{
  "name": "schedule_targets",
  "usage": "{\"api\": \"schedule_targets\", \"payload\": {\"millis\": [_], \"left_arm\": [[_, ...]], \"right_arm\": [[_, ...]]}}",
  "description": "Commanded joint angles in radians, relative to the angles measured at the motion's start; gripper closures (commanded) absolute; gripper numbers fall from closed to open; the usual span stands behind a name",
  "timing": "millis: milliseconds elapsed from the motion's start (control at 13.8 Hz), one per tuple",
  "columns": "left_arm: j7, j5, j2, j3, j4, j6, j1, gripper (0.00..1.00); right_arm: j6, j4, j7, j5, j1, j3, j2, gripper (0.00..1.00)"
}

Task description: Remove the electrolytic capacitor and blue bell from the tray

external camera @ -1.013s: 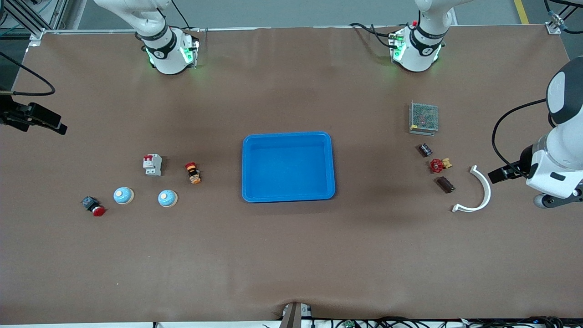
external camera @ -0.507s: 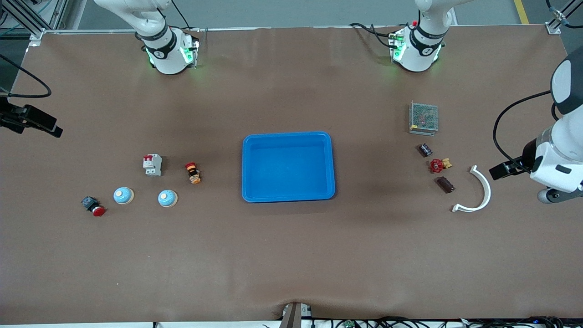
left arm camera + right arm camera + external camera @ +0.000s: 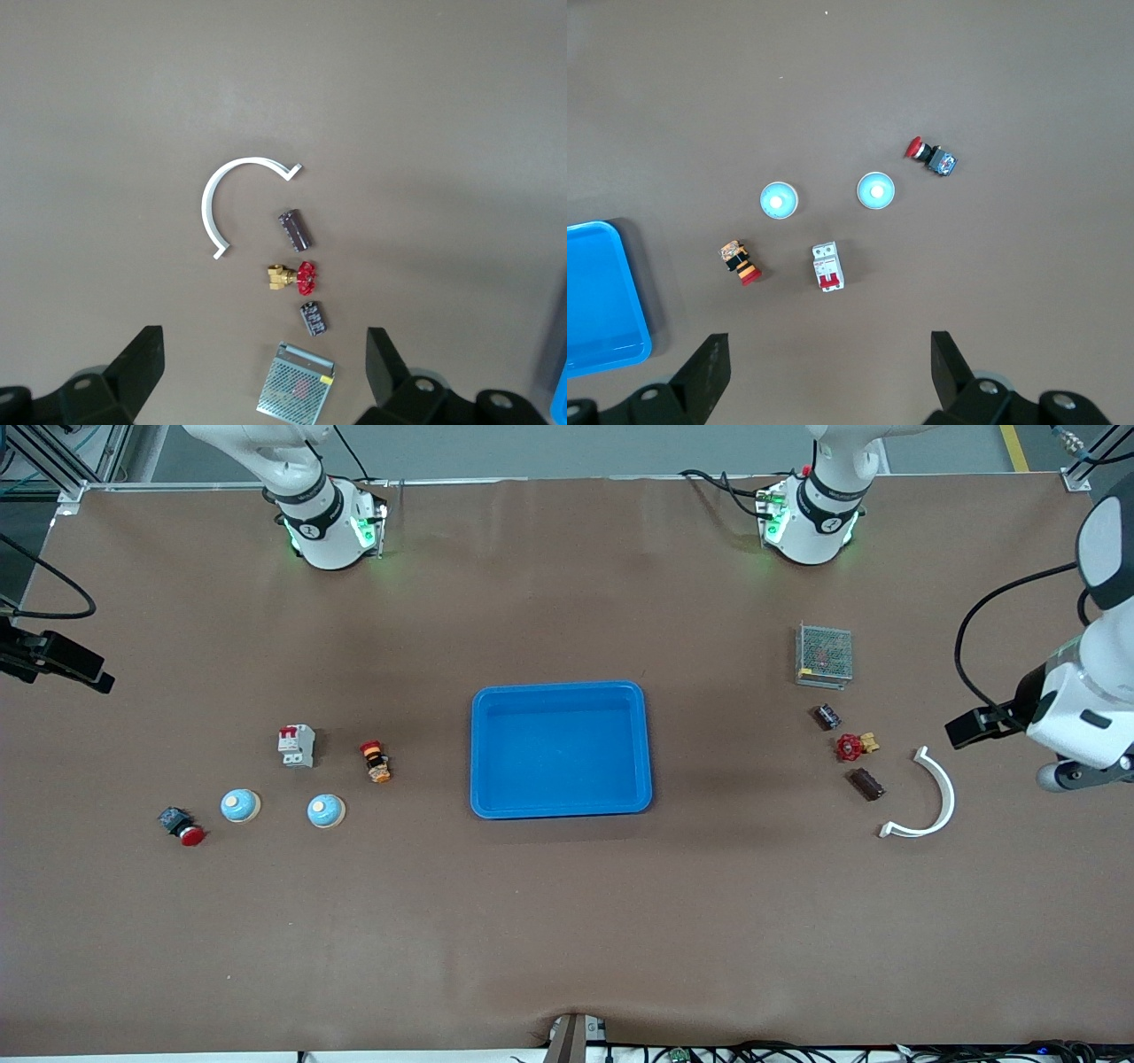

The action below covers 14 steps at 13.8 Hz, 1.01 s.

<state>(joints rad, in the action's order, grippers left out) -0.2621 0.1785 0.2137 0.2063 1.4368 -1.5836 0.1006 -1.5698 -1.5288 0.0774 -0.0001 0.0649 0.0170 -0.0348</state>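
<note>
Two dark capacitors [image 3: 827, 716] [image 3: 866, 784] lie at the left arm's end of the table; they also show in the left wrist view [image 3: 314, 319] [image 3: 295, 228]. Two light-blue bells [image 3: 240, 806] [image 3: 326, 810] sit at the right arm's end and show in the right wrist view [image 3: 875, 190] [image 3: 778, 199]. A blue tray [image 3: 560, 691] sits mid-table, with nothing in it. My left gripper [image 3: 263, 345] is open and empty, high over the mesh box. My right gripper [image 3: 828, 345] is open and empty, high over bare table beside the breaker.
Beside the capacitors lie a red valve [image 3: 850, 747], a white curved piece [image 3: 926, 797] and a mesh box [image 3: 824, 655]. Near the bells are a circuit breaker [image 3: 297, 745], an orange button [image 3: 376, 762] and a red push button [image 3: 182, 825].
The left arm's hand has shifted up the front view at the table's end. The right arm's hand has drifted farther out over its end. Nothing on the table has moved.
</note>
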Motion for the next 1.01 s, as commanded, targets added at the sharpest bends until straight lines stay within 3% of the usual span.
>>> {"api": "schedule_targets", "payload": {"millis": [0, 217, 941], "left_arm": [[0.052, -0.033, -0.092, -0.089, 0.071, 0.005, -0.083, 0.00], [0.110, -0.112, -0.155, -0.120, 0.132, -0.007, -0.099, 0.00], [0.158, -0.162, -0.368, -0.143, 0.296, -0.007, -0.113, 0.00]], "right_arm": [[0.004, -0.013, 0.021, -0.018, -0.005, 0.001, 0.018, 0.00], [0.002, -0.013, 0.036, -0.012, -0.007, 0.000, 0.016, 0.00], [-0.007, -0.020, 0.053, -0.006, -0.010, 0.000, 0.015, 0.00]]}}
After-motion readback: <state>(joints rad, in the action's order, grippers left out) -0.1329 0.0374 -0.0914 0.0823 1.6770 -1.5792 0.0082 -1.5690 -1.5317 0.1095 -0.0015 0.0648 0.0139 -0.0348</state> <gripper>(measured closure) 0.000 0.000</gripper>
